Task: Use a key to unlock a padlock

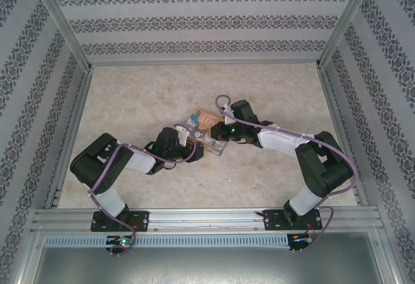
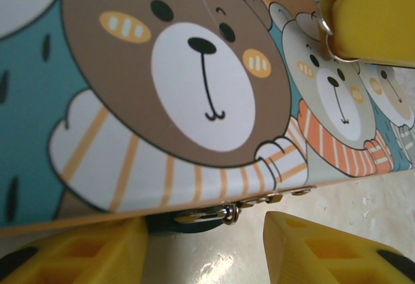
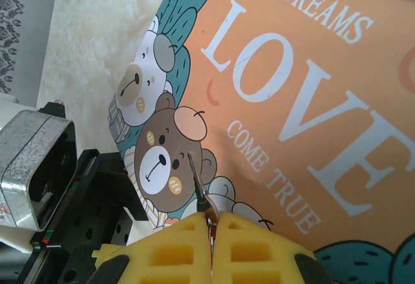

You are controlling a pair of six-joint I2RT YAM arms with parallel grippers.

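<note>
Yellow ribbed fingers (image 2: 84, 251) of the left gripper (image 2: 207, 224) occupy the lower corners of the left wrist view, spread apart with a clear gap between them. Centred in that gap, at the lower edge of the frame, sits the small padlock (image 2: 191, 224) with a dark teal body and pale metal shackle. It apparently hangs from the metal hasp (image 2: 259, 201) of the rectangular printed tin box (image 2: 194, 70) with bear artwork. Whether either finger touches the padlock cannot be determined. In the right wrist view, the right gripper (image 3: 211, 222) at bottom centre has its fingers (image 3: 175, 251) pressed together, pinching the thin silver metal key (image 3: 194, 175), blade pointing up-frame across the tin box. In the top view, both grippers meet at the tin box near the centre of the pale marbled worktop (image 1: 149, 96). Handling assessment: the padlock is judged light, rigid and smooth, and free to swing on the hasp. Grip the flat faces of the body, not the shackle, leaving the keyhole end exposed. Expect twisting under key pressure unless clamped firmly. The key is thin and may pivot in its pinch.
</note>
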